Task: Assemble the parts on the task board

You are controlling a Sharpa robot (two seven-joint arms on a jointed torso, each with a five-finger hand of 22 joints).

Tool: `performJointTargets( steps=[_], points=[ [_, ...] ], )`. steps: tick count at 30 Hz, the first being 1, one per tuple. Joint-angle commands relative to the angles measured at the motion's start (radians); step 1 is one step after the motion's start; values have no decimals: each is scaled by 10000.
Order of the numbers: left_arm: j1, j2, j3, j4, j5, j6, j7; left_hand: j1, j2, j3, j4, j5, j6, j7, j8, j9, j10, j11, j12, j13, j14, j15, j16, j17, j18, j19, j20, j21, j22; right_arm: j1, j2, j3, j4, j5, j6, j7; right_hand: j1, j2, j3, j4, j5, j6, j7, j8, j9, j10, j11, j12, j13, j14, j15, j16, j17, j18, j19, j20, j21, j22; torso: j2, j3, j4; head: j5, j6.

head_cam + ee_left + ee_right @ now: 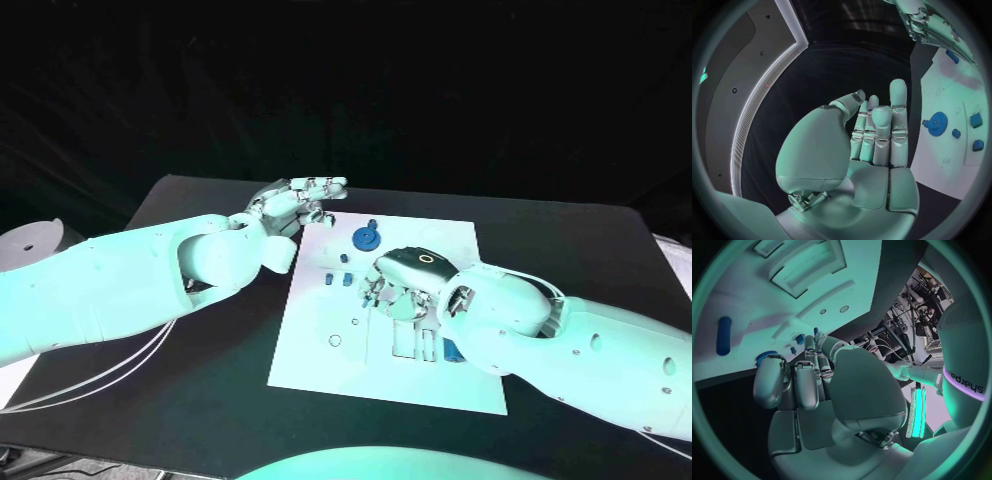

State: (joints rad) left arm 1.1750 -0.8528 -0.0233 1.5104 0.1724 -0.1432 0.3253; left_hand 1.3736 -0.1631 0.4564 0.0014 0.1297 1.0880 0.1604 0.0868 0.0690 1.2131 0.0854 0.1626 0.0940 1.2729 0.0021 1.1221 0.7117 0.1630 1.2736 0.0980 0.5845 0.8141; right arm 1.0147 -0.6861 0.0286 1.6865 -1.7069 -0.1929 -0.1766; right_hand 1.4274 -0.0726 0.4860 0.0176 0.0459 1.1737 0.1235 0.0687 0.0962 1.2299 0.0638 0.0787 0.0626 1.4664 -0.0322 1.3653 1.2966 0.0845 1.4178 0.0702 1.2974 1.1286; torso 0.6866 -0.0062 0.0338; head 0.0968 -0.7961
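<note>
The white task board (433, 380) lies in the middle of the table. A blue gear (366, 238) stands near its far edge, with small blue parts (346, 262) just nearer. My left hand (296, 205) is raised at the board's far left corner. Its fingers (879, 125) are straight and together, the thumb is apart from them, and nothing shows at their tips. My right hand (397, 285) hovers over the board's middle with its fingers (804, 380) bent down towards the surface, a small blue part held at their tips. A blue cylinder (451, 350) lies beside the right forearm.
The board (767, 300) has several slots and holes, with bare white surface at its near edge. The gear (937, 121) and blue blocks (976, 120) sit on the board (954, 90) to the right of my left hand. A pale round object (36, 240) sits off the table's left side.
</note>
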Motion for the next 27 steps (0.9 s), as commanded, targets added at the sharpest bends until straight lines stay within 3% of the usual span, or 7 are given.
performJointTargets(
  steps=[1,7,16,27],
  points=[
    [3,26,6,53,1,226,32,-7,75,-52,-13,-2,-30,16,55,-10,-85,-8,43,14,-69,-10,-38,-9,185,-90,8,-63,-17,-120,145,-6,-151,-178,450,189,-64,-11,82,-8,60,-6,49,9,9,39,-7,-39,12,588,100,33,5,35,9,48,22,-9,20,14,-17,90,-30],
    [3,10,6,73,1,227,23,-7,75,-52,-13,-2,-30,16,55,-10,-85,-8,43,14,-69,-10,-38,-9,185,-90,8,-63,-17,-271,385,-26,-401,-267,597,83,-79,-11,121,-33,94,-13,60,2,13,38,4,-53,14,586,111,32,-2,37,5,59,19,-14,19,24,-10,139,-70],
    [4,3,6,77,1,234,13,-26,83,-79,-7,-4,-37,21,55,-11,-99,-3,58,16,-78,-4,-38,-22,183,-94,13,-72,-23,-312,515,-46,-500,-291,699,60,-144,-41,118,-35,93,-18,70,-3,18,34,17,-67,15,586,123,40,2,39,1,72,17,-17,31,39,-31,218,-139],
    [4,-4,6,68,1,246,-2,-26,83,-79,-7,-4,-37,21,55,-11,-99,-3,58,16,-78,-4,-38,-22,183,-94,13,-72,-23,-317,558,-56,-500,-325,756,37,-194,-64,108,-33,90,-22,73,-6,21,32,22,-76,16,584,131,41,-2,39,1,80,21,-12,21,28,-18,231,-180]
  ],
)
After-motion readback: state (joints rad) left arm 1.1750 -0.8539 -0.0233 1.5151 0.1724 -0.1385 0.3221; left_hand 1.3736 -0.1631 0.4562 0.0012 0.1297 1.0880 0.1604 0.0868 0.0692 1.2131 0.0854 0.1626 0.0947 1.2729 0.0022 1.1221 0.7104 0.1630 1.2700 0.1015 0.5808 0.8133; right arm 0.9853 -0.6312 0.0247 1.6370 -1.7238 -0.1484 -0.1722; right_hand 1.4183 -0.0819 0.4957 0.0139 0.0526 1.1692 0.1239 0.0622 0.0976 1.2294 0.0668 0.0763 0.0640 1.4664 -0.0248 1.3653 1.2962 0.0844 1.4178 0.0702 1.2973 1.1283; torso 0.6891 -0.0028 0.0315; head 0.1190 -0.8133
